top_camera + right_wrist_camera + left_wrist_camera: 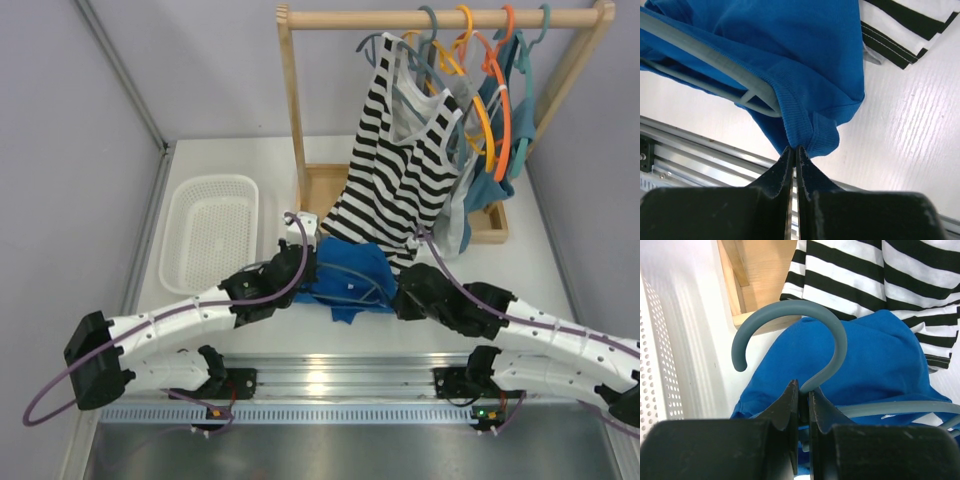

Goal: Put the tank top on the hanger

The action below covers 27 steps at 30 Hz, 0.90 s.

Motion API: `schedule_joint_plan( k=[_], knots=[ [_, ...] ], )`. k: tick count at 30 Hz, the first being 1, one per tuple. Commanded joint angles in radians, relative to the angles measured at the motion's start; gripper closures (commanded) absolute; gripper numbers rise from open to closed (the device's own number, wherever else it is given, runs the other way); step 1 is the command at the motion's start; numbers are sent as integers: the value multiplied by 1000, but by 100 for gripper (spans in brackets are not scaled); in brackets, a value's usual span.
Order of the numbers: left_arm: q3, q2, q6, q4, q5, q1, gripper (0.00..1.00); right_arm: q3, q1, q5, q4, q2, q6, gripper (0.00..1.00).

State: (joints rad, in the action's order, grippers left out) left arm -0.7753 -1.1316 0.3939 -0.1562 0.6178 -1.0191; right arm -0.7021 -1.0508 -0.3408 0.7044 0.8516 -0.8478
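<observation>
Left end effector [802,390]: clamped on neck of slate-blue hanger [837,347], steadying the frame.
Royal-blue tank top [350,270]: heaped on worktop [910,130] between arms, hanger shoulder tucked inside.
Right end effector [794,150]: pinching ribbed edge [792,120], likely for drawing fabric over that shoulder.

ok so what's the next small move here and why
Probably the right gripper should draw the pinched ribbed edge of the tank top over the hanger end, which shows bare beside that edge, while the left gripper grips the hook's neck.
</observation>
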Motion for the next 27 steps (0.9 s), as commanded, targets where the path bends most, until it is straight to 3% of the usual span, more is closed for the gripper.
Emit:
schedule_joint_plan(
  k=[1,13,27],
  knots=[
    [-36,-11,-6,107,-1,2,100,-103,14,-7,32,33,47,100],
    [-104,-40,-26,147,-24,-30,100,-372,25,-37,23,236,165,100],
    [-165,18,-67,149,-15,-95,100,-615,75,-37,37,334,277,100]
  ],
)
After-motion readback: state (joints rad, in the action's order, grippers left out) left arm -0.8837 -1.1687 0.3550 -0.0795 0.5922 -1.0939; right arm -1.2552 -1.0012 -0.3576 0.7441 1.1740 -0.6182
